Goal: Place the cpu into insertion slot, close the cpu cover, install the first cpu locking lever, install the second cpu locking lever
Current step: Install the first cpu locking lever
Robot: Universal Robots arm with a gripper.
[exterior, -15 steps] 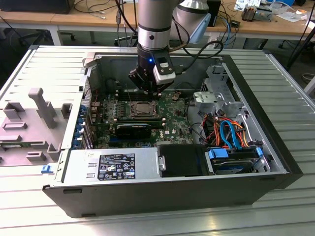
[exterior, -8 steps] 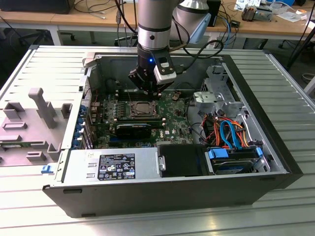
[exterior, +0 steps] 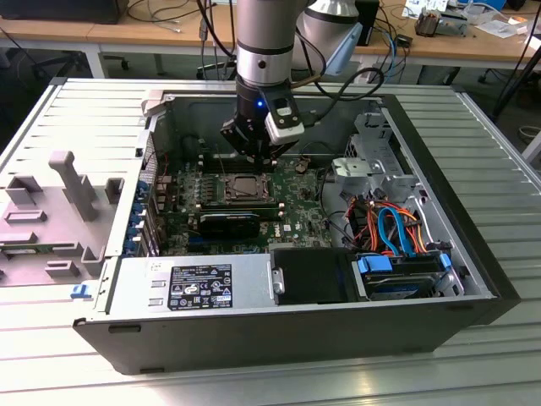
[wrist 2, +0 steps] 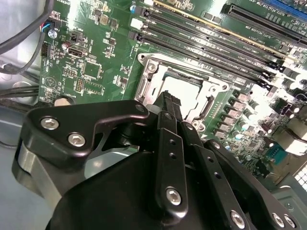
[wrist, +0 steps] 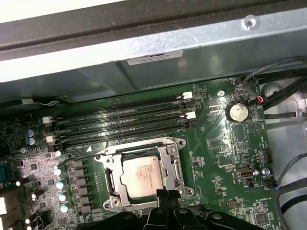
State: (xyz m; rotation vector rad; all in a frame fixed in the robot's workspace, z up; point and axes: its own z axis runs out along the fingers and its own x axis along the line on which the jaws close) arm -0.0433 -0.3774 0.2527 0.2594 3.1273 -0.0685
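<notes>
the cpu [wrist: 140, 176] lies flat in the insertion slot [wrist: 109, 203], with the cpu cover [wrist: 171, 165] down around it as a frame. the tool [wrist: 167, 194] hangs at the slot's rim, fingers pressed together and gripping nothing — the chip sits just beyond its tips.

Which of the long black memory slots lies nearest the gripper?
The memory slot right beside the insertion slot; the others lie beyond it, farther from the gripper.
</notes>
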